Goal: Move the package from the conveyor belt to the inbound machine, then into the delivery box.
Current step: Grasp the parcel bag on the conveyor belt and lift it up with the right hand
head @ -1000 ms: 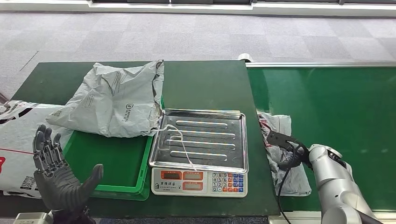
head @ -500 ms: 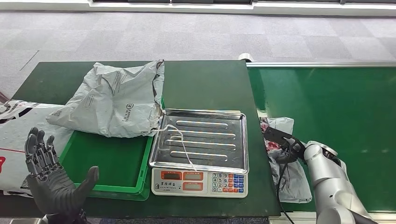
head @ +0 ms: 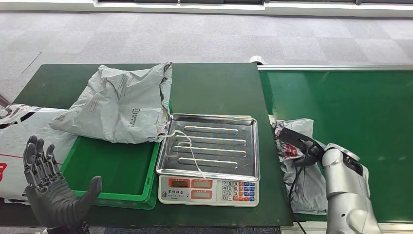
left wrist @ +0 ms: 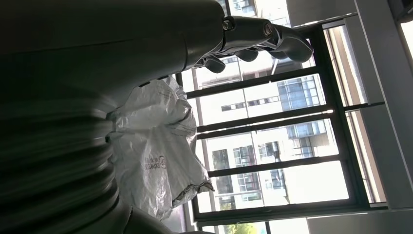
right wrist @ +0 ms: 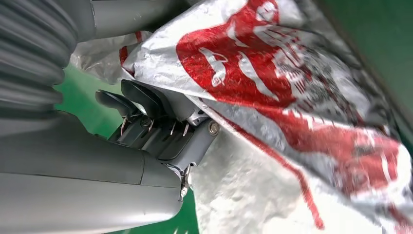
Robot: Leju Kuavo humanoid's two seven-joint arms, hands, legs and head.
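**Head view: our right hand grips the package on the belt**

Our right hand (head: 303, 148) has its fingers (right wrist: 141, 100) curled into the grey package (head: 297, 165) with blurred, unreadable red print, lying on the conveyor belt (head: 350, 112). Beside those fingers stands the scale (head: 208, 152). Our left hand (head: 51, 190) holds nothing, fingers spread near the green tray (head: 113, 170).

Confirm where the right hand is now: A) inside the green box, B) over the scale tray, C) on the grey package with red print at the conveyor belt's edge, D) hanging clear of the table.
C: the right hand has its fingers against the red-printed package on the conveyor belt.
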